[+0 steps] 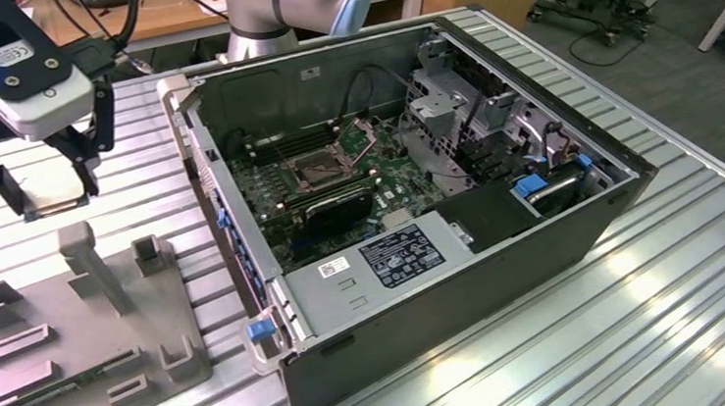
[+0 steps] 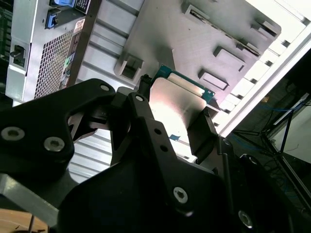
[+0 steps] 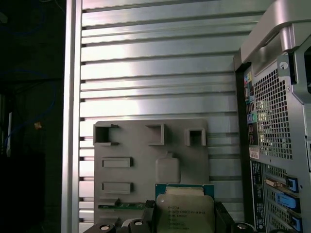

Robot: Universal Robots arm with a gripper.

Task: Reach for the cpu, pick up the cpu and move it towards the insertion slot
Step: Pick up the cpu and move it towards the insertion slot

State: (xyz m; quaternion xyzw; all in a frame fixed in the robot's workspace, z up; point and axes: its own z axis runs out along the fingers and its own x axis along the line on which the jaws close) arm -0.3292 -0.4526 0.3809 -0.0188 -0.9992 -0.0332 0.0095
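At the exterior view's left, the gripper (image 1: pixel 51 191) hung above the slatted metal surface (image 1: pixel 158 113) with the cpu (image 1: pixel 55 203) clamped between its fingers (image 2: pixel 201 131). In the second wrist view the dark pads pressed on two opposite edges of the chip, so its pale metal face and thin green rim stayed bare. This was probably an edge hold that kept pressure off the flat faces. The chip was in the air, touching nothing but the fingers, and looked roughly level, which would suit a socket that faces upward.

Below and a little to the right of the gripper sat the grey plastic fixture (image 1: pixel 85 326), flat on the surface. Its posts and pockets seemed shaped to hold separate parts in known places. In the first wrist view the square top of a raised post showed just beyond the held chip, and a green memory stick (image 3: pixel 121 206) lay in a long pocket beside it.

Further right stood the open computer case (image 1: pixel 472 252), lying on its side with the panel off so that the board faced up and could be reached from above. The insertion slot (image 1: pixel 320 170) was near the middle of that board, a dark square in a silvery bracket. The cpu was well apart from it, with the case's near wall (image 1: pixel 210 177) between the two. By my judgement the pick-up was done and most of the carry to the slot remained.
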